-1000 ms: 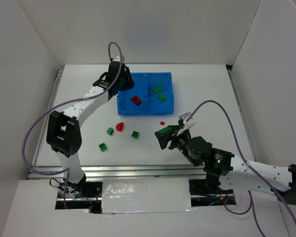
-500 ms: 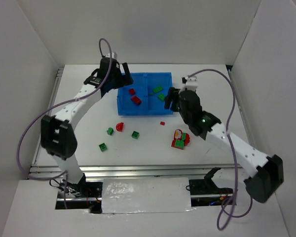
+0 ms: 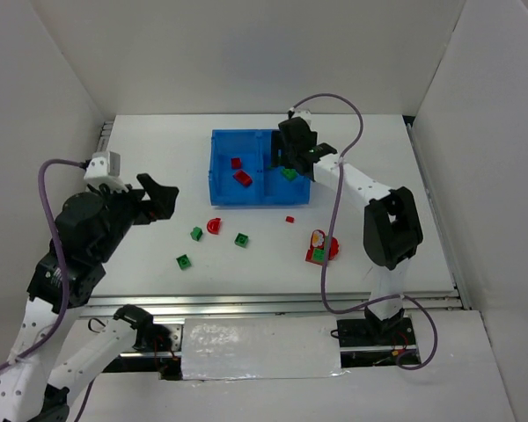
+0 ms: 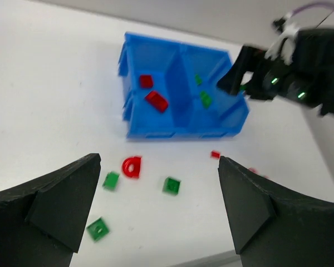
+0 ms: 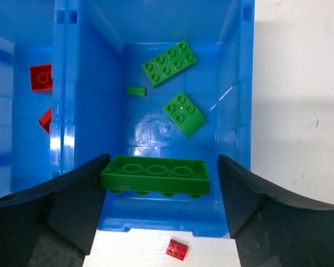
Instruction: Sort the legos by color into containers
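Observation:
The blue tray [image 3: 215, 180] holds two red legos [image 3: 243, 178] in its left container and green ones [image 3: 288, 174] in its right. My right gripper [image 3: 284, 163] hovers over the right container. In the right wrist view a long green brick [image 5: 155, 175] lies upside down between its fingers, touching the left finger [image 5: 83, 194], with a gap to the right one; the right gripper [image 5: 162, 167] is open. My left gripper [image 3: 165, 200] is open, with nothing in it, left of the tray. Below it lie the red curved piece [image 4: 131, 166] and green bricks [image 4: 171, 185].
Loose on the table near the tray: green bricks [image 3: 196, 233], [image 3: 241, 239], [image 3: 184, 261], a tiny red brick [image 3: 289, 219], and a joined red and green cluster [image 3: 319, 246]. White walls stand close on both sides.
The left gripper opened over the left container, where a second red brick now lies, then drew back to the near left. The right arm carried the green brick over the right container and widened its jaws.

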